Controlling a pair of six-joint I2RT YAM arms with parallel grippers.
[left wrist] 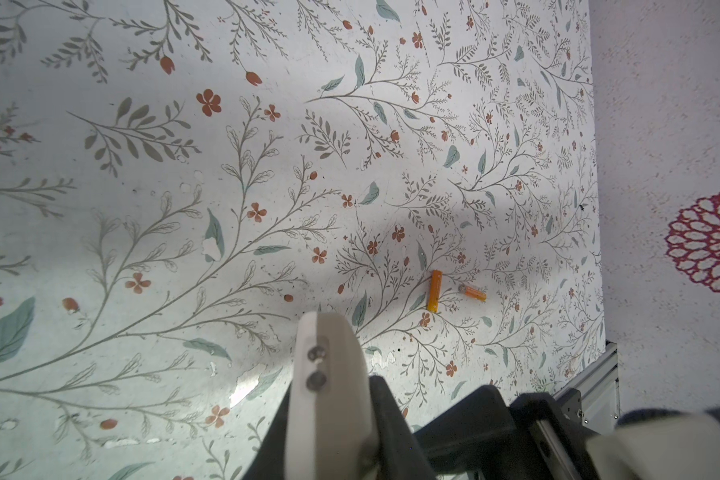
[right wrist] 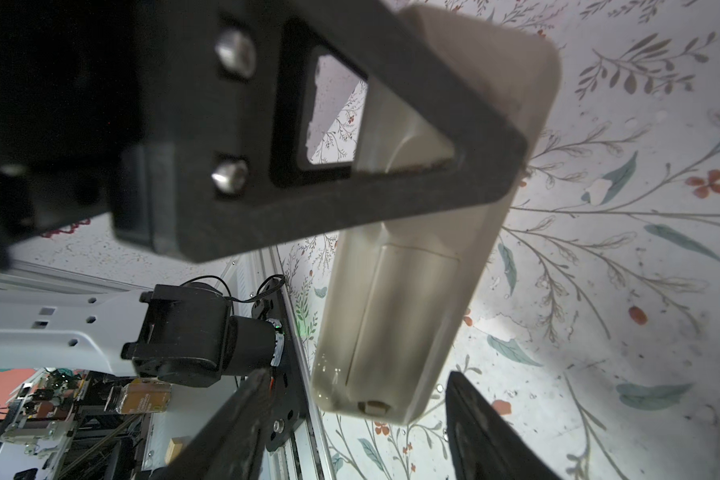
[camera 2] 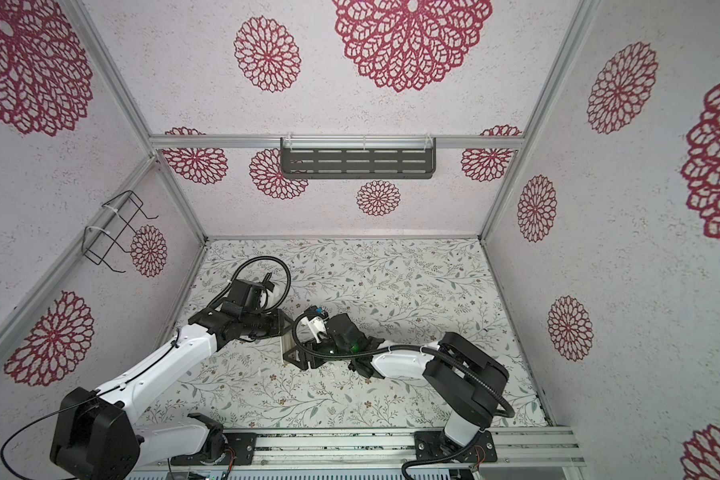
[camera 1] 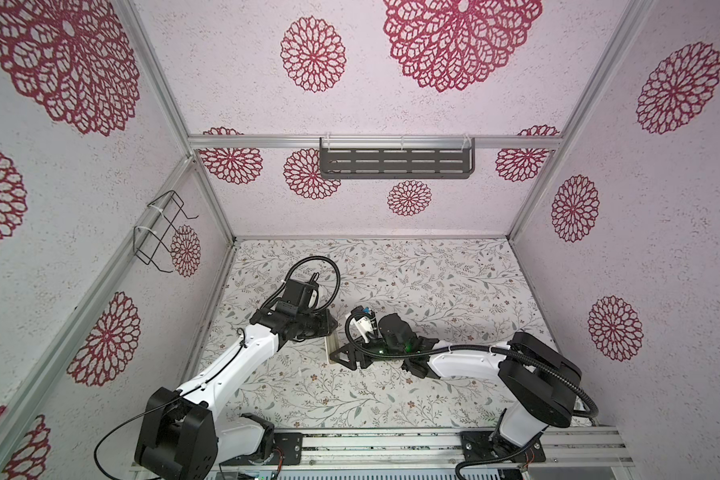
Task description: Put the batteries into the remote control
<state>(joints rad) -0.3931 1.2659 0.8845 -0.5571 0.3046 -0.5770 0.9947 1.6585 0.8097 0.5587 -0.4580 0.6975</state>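
Right fingers point(right wrist: 233, 419): spread wide, straddling the latch end of the remote control point(right wrist: 395, 316) without closing on it; the right gripper point(right wrist: 356, 376) grasps nothing.
Left fingers point(right wrist: 350, 208): clenched across the remote control's beige back; the left gripper point(camera 1: 328, 328) grasps it.
Remote control: mid-table in both top views, cover seam visible on its back.
Batteries point(left wrist: 434, 291): two orange cells lying loose, near each other but apart, well in from the table's edges.
Tabletop point(camera 1: 433, 270): pale, printed with sprigs, leaves and small red flowers; scuffed in places.
Walls point(camera 1: 661, 291): pale, textured, patterned with crimson rosettes.
Fittings: dark slotted shelf point(camera 1: 395, 158) on the back wall; wire rack point(camera 1: 163, 232) on the left wall.
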